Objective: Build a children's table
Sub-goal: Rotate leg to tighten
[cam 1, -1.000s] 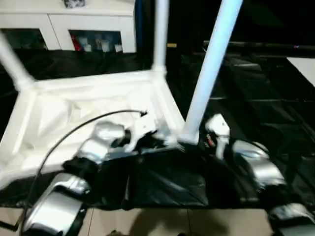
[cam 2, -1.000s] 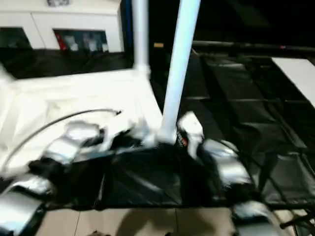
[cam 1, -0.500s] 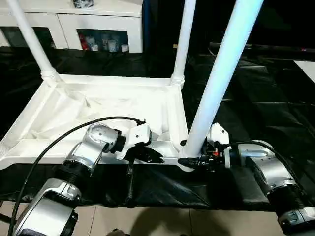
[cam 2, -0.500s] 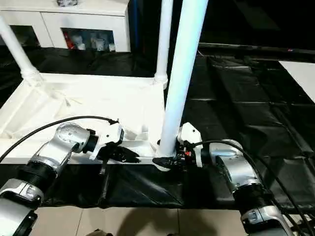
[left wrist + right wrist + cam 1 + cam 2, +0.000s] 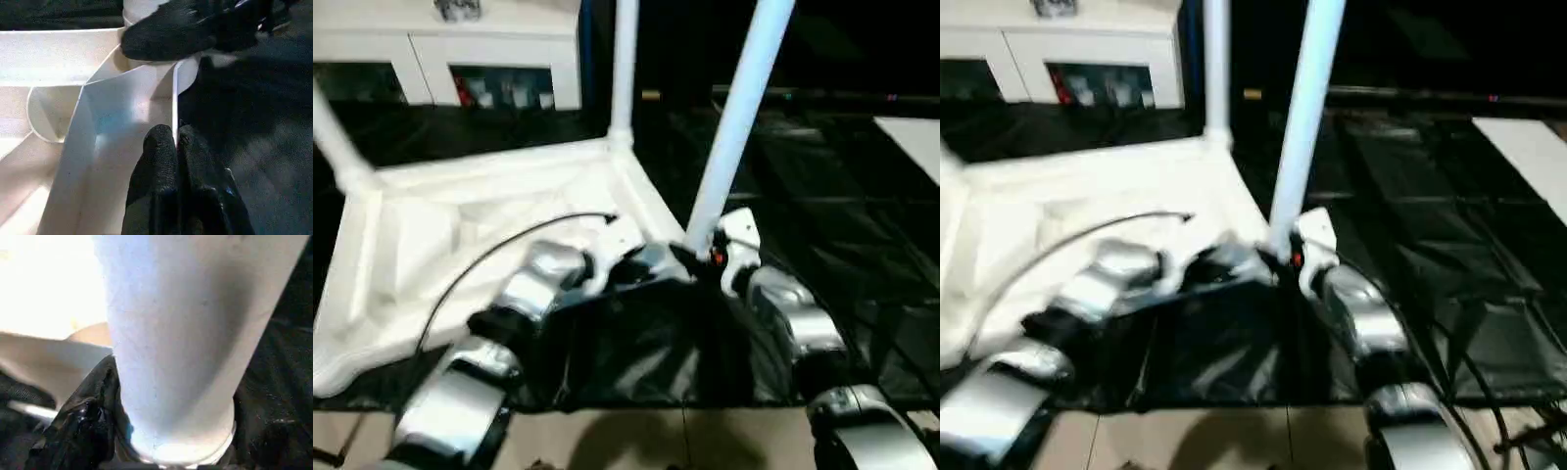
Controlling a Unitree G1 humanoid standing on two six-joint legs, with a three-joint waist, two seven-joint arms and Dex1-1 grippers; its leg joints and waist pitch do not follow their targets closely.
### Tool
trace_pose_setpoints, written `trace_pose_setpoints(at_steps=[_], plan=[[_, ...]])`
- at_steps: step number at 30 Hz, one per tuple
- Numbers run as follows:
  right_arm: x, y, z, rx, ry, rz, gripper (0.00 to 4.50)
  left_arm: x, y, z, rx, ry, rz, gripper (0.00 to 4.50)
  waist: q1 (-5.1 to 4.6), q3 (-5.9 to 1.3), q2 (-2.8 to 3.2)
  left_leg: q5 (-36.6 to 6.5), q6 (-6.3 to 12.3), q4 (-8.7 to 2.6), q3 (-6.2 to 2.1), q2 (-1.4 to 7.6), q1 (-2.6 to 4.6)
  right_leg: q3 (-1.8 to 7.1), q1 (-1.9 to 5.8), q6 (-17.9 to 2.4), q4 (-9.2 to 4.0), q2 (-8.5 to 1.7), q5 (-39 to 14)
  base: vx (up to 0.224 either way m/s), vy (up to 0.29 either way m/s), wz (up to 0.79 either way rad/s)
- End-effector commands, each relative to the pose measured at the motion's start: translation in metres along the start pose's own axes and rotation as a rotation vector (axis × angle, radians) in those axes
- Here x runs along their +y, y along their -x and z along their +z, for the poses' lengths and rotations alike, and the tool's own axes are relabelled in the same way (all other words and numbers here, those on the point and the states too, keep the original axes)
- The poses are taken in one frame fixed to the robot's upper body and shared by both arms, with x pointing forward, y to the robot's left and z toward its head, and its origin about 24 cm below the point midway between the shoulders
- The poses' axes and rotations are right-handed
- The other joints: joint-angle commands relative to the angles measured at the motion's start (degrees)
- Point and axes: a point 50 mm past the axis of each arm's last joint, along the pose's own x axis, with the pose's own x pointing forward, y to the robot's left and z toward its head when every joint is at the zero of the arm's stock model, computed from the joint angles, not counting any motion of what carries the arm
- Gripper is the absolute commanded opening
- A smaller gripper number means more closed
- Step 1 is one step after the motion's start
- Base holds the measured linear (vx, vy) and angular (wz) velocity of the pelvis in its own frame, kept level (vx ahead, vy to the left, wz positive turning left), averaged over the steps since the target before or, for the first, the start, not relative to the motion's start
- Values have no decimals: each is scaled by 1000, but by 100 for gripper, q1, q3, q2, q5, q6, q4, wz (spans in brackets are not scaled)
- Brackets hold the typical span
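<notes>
Here the right end effector (image 5: 703, 257) clamps the near-right leg (image 5: 736, 117) at its socket, while the left end effector (image 5: 175, 147) pinches the upturned table's rim (image 5: 173, 105). Next, probably, seat that leg fully.

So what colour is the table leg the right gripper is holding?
White; the leg shows best in the right wrist view.

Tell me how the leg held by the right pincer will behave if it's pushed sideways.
The leg is a long tube standing tall above the corner where the right pincer clamps it, so it probably levers easily. It looks like stiff, light plastic. The left pincer pinches the tabletop rim, which should steady it.
</notes>
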Motion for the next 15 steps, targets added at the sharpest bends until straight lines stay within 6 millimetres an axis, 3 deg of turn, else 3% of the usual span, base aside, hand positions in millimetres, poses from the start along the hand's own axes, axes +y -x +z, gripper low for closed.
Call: trace_pose_setpoints(at_steps=[1,4,7,12,15], plan=[[33,-15,-13,62,-3,42,268,-14,-21,23,-70,-16,0,0,-20,-332,-5,-1754,62,-414,-107,149,87,259,214,-1042,-469,-332,-2115,0,0,0],[41,-20,-7,30,31,60,268,-18,-25,24,-80,-12,-2,0,-15,-333,-4,-1707,121,-413,-100,151,74,263,220,-1049,-461,-330,-2018,0,0,0],[42,-21,-1,-9,15,109,337,-19,-23,22,-80,-30,-20,0,-3,-335,-25,-1616,216,-414,-93,161,66,269,230,-1094,-438,-330,-1850,0,0,0],[32,-13,4,-54,87,170,388,-15,-12,17,-102,-67,-61,0,-2,-338,-45,-1572,276,-406,-90,161,52,270,243,-1130,-430,-347,-1836,0,0,0],[24,-3,4,-66,125,256,388,-12,-3,13,-112,-91,-107,0,5,-344,-60,-1433,416,-392,-76,162,31,272,267,-1176,-407,-345,-1630,0,0,0]])
